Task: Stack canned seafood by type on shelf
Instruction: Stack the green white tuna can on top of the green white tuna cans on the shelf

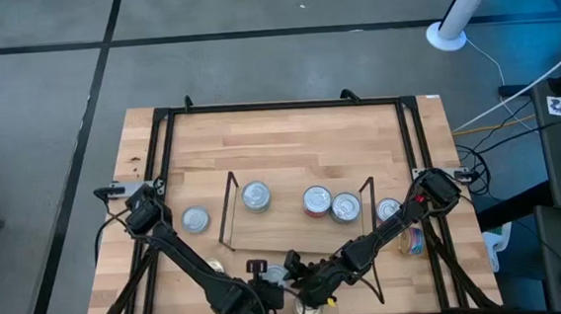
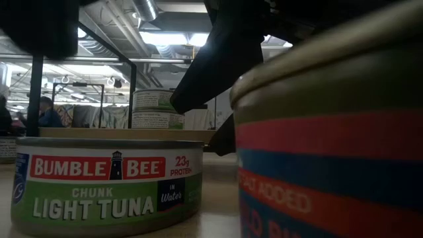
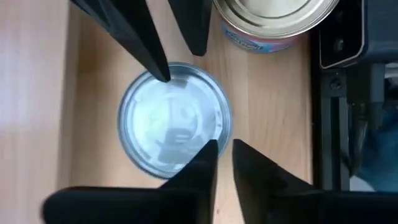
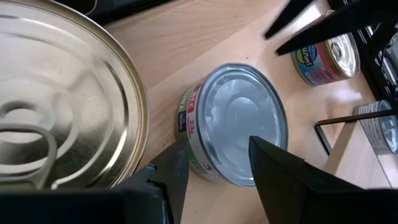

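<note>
I have both grippers low at bottom centre. Left gripper [image 3: 189, 93] hangs slightly parted over a silver tin [image 3: 174, 118]; right gripper [image 4: 217, 165] half-open, empty. Rigid, slick, fairly heavy: grip the rim sides.

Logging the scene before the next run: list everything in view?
table: one, light wood with a black frame, under everything
shelf: one, light-wood board with black wire ends, mid-table
silver-topped tins: five in a row, three between the wire ends, one outside each end
colour-labelled tin: one, near the table's right edge
tuna tin: one, silver top, green and red label, front edge
gold-topped tins: two, one with blue and pink label, beside the tuna tin, one further left, partly behind the left arm
white post: one, on the floor beyond the table
left gripper: dark, over the tuna tin
right gripper: dark, open, over the tuna tin
</note>
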Robot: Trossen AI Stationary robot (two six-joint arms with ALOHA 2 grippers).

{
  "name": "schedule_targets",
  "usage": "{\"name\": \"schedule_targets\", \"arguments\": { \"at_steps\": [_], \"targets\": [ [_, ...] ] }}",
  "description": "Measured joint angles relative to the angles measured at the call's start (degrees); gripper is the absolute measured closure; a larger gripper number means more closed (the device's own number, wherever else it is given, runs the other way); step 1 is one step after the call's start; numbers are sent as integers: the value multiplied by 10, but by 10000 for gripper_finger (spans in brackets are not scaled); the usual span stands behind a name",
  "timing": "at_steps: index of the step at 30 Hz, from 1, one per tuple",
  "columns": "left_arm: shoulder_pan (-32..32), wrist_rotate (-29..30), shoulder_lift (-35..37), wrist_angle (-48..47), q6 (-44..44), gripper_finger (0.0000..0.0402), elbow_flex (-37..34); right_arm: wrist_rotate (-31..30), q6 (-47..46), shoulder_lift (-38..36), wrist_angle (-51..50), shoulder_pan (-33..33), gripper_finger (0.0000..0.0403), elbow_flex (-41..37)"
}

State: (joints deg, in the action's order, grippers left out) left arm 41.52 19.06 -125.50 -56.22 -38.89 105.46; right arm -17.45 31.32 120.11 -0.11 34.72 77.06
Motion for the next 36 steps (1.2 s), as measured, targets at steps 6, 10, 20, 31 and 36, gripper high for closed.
{"name": "schedule_targets", "arguments": {
  "at_steps": [6,10,20,31,36],
  "targets": [
    [0,-1,0,6,0,285,-20,0,-17,0,-11,-3,235,0],
    [1,-1,0,36,20,253,-38,0,-31,0,-15,-11,235,0],
    [2,7,-8,27,81,250,-39,2,-41,0,-24,-22,235,0],
    [5,26,-40,22,111,274,-36,6,-44,0,-36,-25,235,0],
    [6,46,-41,18,122,324,-37,6,-44,0,-37,-25,235,0]
  ]
}}
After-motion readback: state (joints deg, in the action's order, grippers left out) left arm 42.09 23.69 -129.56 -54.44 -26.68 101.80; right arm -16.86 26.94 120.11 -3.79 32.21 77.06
